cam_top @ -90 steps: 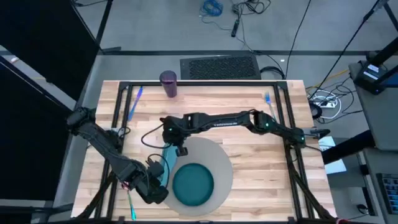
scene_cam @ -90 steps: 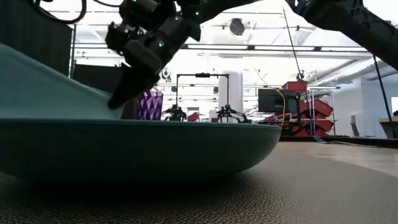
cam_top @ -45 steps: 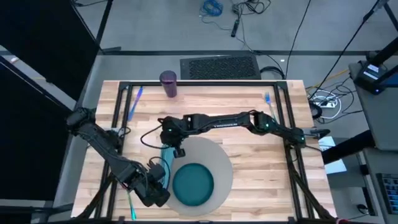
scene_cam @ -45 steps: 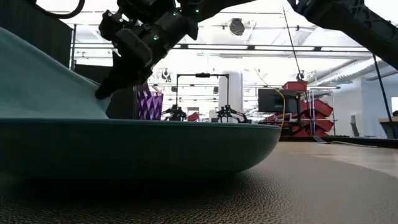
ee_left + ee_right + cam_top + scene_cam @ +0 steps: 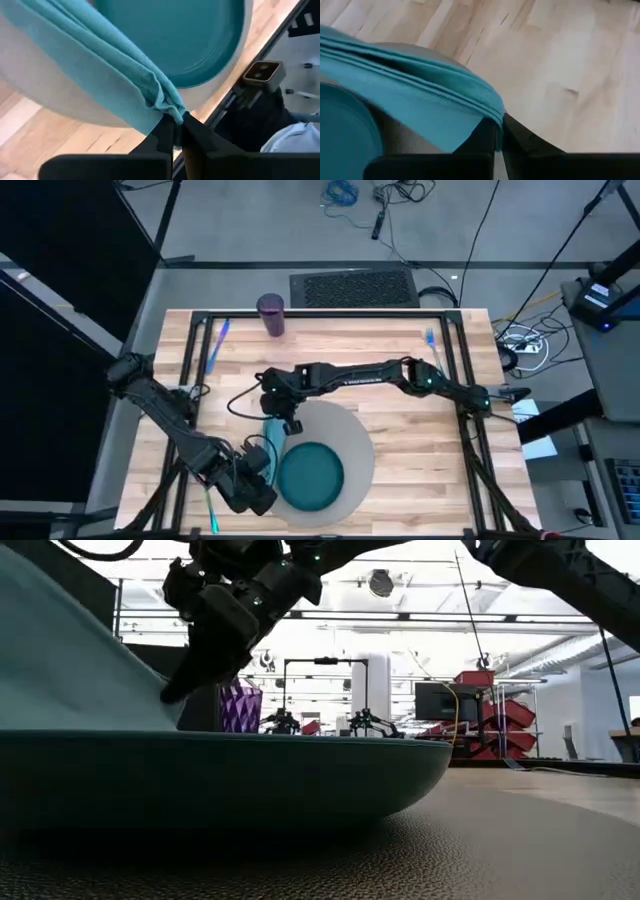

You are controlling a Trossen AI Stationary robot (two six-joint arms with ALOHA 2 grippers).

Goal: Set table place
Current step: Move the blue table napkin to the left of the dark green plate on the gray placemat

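Note:
The light blue napkin [image 5: 267, 440] is stretched between my two grippers just left of the teal plate [image 5: 310, 475], which sits on the round grey mat [image 5: 352, 442]. My left gripper [image 5: 258, 470] is shut on the napkin's near end. My right gripper [image 5: 280, 421], reaching across from the right, is shut on its far end. In the low view the napkin [image 5: 70, 660] slopes up behind the plate's rim [image 5: 230, 775]. A purple cup [image 5: 270, 313] stands at the far edge of the table [image 5: 400, 420]. My left gripper pinches a bunched, several-layered end of the napkin [image 5: 167, 106] between its two fingers. The cloth runs away from the fingertips in taut folds above the mat and plate. My right gripper pinches the folded far end of the napkin [image 5: 490, 111] between its two fingers, several layers together. Its fingers [image 5: 185, 685] slant down from above. The cloth is lifted above the mat's edge and drawn taut toward the other gripper.
A blue utensil [image 5: 218, 340] lies at the far left and another [image 5: 430, 338] at the far right. A green-handled spoon [image 5: 210, 505] lies near the front left corner. Bare wood shows right of the mat.
My right gripper has shifted a little toward the table's left edge with the napkin's far end. The napkin stays held between both grippers and stands higher behind the plate in the low view.

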